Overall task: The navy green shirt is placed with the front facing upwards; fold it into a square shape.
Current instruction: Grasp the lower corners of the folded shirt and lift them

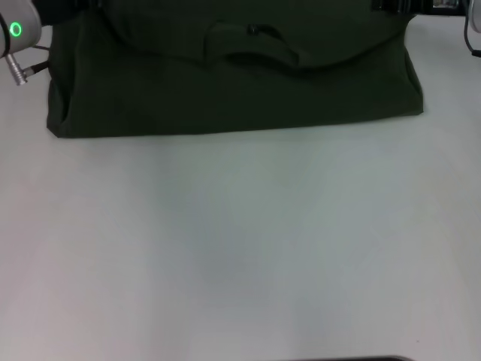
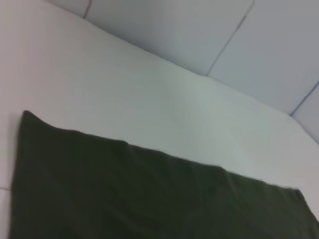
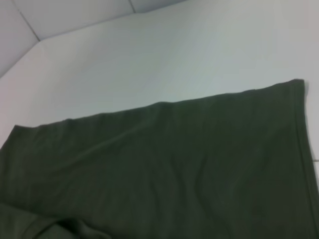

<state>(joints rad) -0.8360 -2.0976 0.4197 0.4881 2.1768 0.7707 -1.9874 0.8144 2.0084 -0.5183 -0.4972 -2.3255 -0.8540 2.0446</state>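
While folded into a wide band, the shirt lies flat across the far side of the white table, from about 10 to 2 o'clock in the head view. Near edge: one straight fold line, running left to right, slightly lower at its left end. Left and right edges: short, near upright, with layered cloth showing at the left corner. Collar: curved ridge near 12 o'clock. Bare tabletop fills everything from the near edge down to 6 o'clock. Left arm: a grey part with a green ring light at 10 o'clock, beside the shirt's left corner; black gripper partly seen at the top edge. Right arm: a sliver at 2 o'clock; black gripper partly seen at the top edge.

Left wrist view: shirt with one straight edge and a pointed corner, bare table beyond it, then wall panels. Fingers out of frame; grip state cannot be told.

Right wrist view: shirt, hemmed side edge, straight long edge, open table beyond. Fingers out of frame; state cannot be told.
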